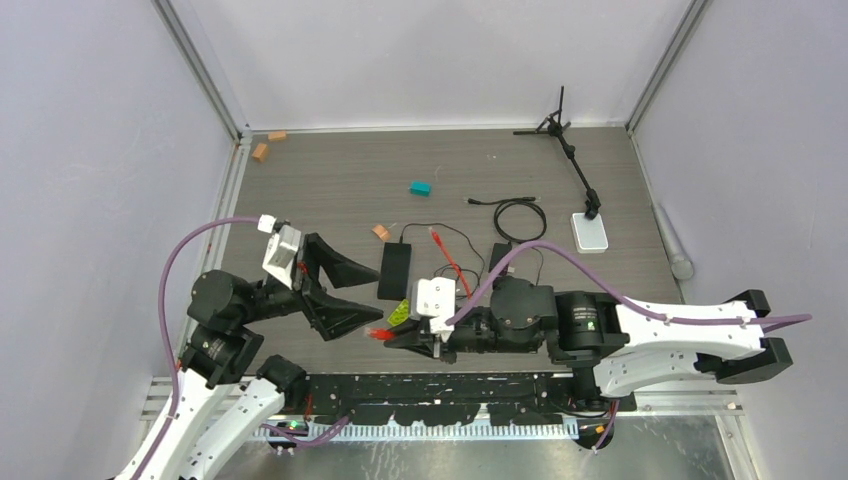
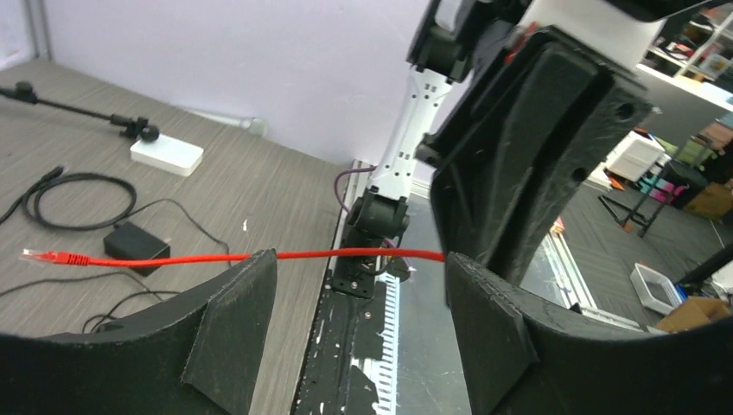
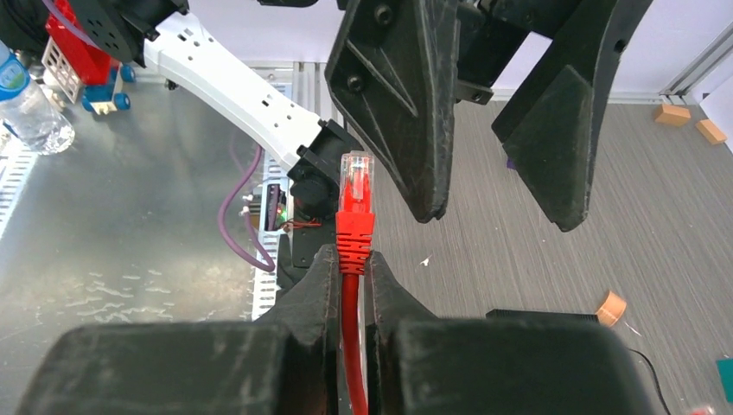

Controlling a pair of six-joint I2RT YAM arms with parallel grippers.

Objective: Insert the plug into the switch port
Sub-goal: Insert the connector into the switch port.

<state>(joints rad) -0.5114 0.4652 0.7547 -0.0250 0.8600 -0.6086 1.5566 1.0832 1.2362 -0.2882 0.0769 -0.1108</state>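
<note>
Enclosure: three plain pale lilac walls (image 1: 440, 50) join at aluminium corner posts (image 1: 201, 70). The table (image 1: 330, 180) has a grey wood-grain top; a scuffed metal plate (image 1: 500, 455) borders its near edge. Lighting is even and diffuse, with soft shadows. Past the table's near edge, the left wrist view shows a dark floor (image 2: 596, 244), a white tray (image 2: 654, 290), a cardboard box (image 2: 696, 313) and blurred shelving (image 2: 691, 43) in the room beyond

From above, I can't make out any port on the black box (image 1: 394, 270). My right wrist view shows the red cable (image 3: 353, 346) below the plug (image 3: 355, 186) between the finger pads; the bottom edge cuts it off.
</note>
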